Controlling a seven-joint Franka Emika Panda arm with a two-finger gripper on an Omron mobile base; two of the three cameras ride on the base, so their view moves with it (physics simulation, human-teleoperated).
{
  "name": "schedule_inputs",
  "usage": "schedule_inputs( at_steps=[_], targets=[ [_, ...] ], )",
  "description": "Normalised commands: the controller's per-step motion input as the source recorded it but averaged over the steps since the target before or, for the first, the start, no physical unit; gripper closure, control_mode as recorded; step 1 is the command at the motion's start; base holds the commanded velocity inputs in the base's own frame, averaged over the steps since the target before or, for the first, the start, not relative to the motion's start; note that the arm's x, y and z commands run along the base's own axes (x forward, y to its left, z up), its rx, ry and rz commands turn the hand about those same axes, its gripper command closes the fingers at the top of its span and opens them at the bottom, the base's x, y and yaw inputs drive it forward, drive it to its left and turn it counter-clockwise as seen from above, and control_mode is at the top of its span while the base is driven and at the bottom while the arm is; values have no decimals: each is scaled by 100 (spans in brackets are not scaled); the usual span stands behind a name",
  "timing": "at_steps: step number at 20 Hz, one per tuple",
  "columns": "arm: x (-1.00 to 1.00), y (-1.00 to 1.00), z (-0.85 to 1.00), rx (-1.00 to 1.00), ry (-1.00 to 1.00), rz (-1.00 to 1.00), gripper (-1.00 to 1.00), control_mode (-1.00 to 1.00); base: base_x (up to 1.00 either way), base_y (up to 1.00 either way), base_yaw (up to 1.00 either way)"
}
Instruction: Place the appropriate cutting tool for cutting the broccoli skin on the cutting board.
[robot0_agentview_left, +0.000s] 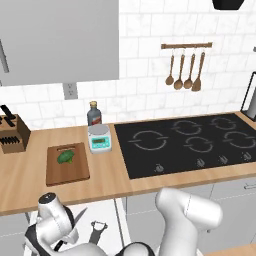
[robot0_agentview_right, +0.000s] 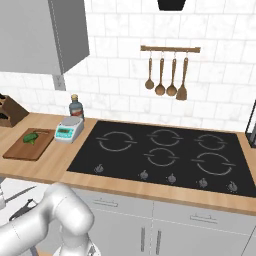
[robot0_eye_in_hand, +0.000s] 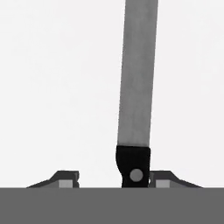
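Seen through the hand view, the knife lies on a white drawer floor, its narrow silver blade (robot0_eye_in_hand: 136, 74) running away from me and its black handle (robot0_eye_in_hand: 133, 168) between my fingertips. My gripper (robot0_eye_in_hand: 117, 179) is open: the right finger (robot0_eye_in_hand: 162, 179) is at the handle's side and the left finger (robot0_eye_in_hand: 65, 179) stands apart from it. In the left base view the blade (robot0_agentview_left: 81, 215) pokes out beside my lowered hand, below the counter edge. Up on the counter's left sits the brown cutting board (robot0_agentview_left: 70, 174) (robot0_agentview_right: 25, 150), and on it the small green broccoli (robot0_agentview_left: 65, 157) (robot0_agentview_right: 31, 138).
A grey Y-shaped peeler (robot0_agentview_left: 98, 229) lies in the drawer right of the knife. A knife block (robot0_agentview_left: 12, 132), a scale (robot0_agentview_left: 100, 139) and a bottle (robot0_agentview_left: 93, 114) stand near the board. The black cooktop (robot0_agentview_left: 185, 142) lies to the right, with wooden utensils (robot0_agentview_left: 185, 70) hanging above.
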Motion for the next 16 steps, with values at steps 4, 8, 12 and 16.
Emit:
schedule_inputs(
  at_steps=[4,8,12,16],
  targets=[
    [-42,-14,-30,0,0,0,100,-100,0,0,0],
    [-52,-49,-27,4,0,0,100,-100,0,0,0],
    [-57,-53,-12,8,0,-4,100,-100,0,0,0],
    [-54,-37,4,9,0,-15,100,-100,0,0,0]
  ],
)
